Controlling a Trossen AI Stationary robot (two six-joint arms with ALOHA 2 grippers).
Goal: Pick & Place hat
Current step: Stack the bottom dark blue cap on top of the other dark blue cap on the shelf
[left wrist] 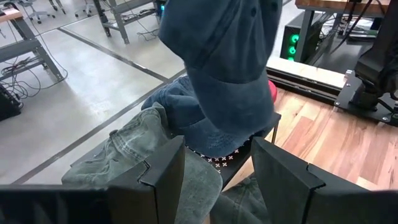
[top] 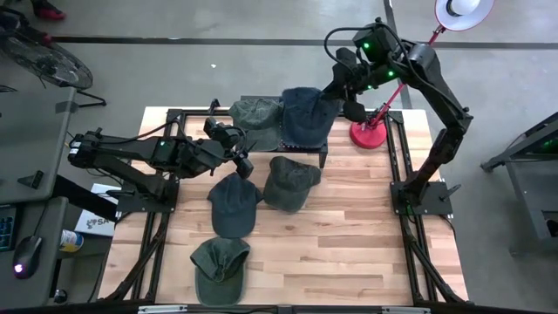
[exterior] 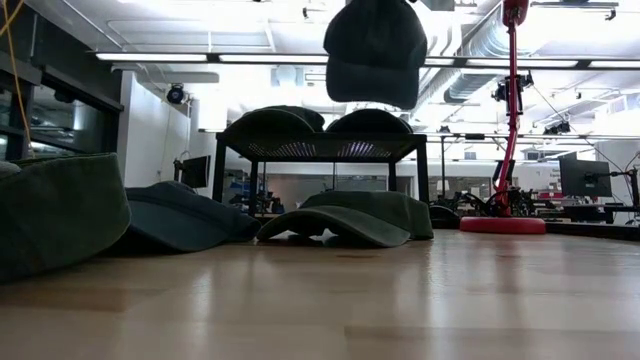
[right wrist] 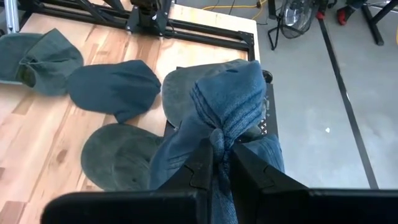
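A blue denim hat [top: 307, 112] is pinched by its fabric between the pressed-together fingers [right wrist: 245, 174] of the right gripper [top: 342, 91] and is held in the air above the small black stand [top: 301, 153] at the far middle of the table [top: 349, 235]. On the stand, a green hat [top: 255, 114] is seen on the left, and another blue hat [left wrist: 180, 109] is partly hidden under the hanging one. The left gripper [top: 243, 159] is placed just left of the stand, near side, with fingers [left wrist: 163, 177] spread and nothing between them. Three more hats are laid flat on the table: a dark one [top: 234, 202] and an olive one [top: 291, 181] near the stand, and a green one [top: 219, 268] at the near edge. A red lamp base [top: 369, 134] is seen to the right of the stand.
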